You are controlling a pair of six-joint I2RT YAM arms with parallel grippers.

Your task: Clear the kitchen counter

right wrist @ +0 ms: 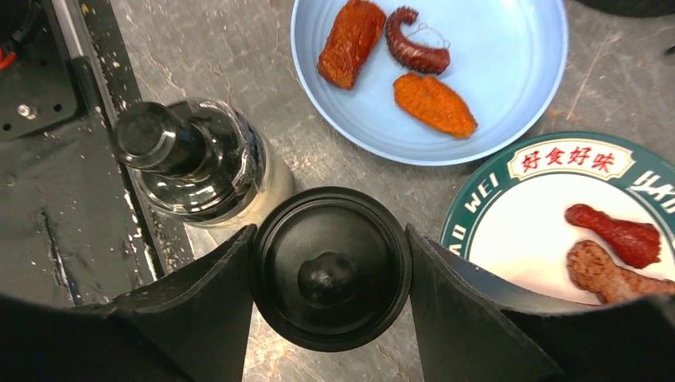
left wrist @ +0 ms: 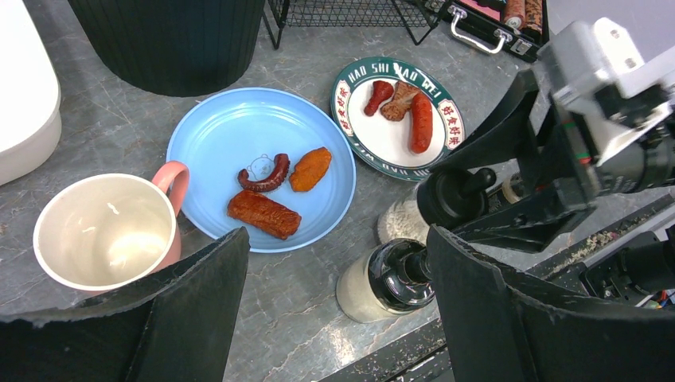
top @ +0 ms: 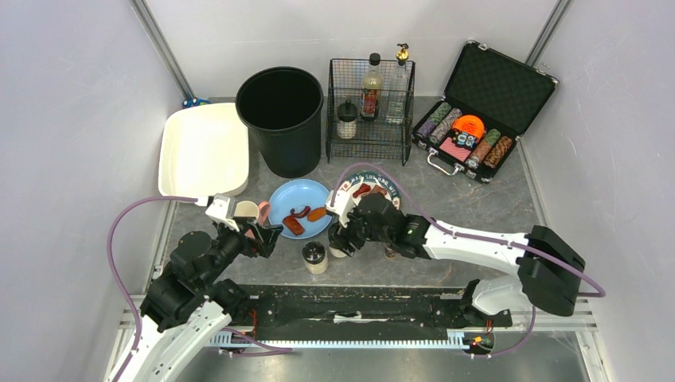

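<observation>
Right gripper (right wrist: 329, 232) is clamped on a black-lidded shaker (right wrist: 330, 274) on the kitchen counter (right wrist: 239, 48) below. A glass shaker (right wrist: 195, 163) is seen just left, and a blue plate (right wrist: 493, 72) and green-rimmed plate (right wrist: 509, 215) beyond. Left gripper (left wrist: 336, 239) is spread.

The left arm (top: 191, 278) is bent forward from its base, and the left gripper (top: 267, 235) is held high, jaws spread wide, with nothing clasped. The right arm (top: 477, 239) is stretched leftward, and the right gripper (top: 343, 240) is closed against both sides of a black-lidded jar (right wrist: 330, 270).
</observation>
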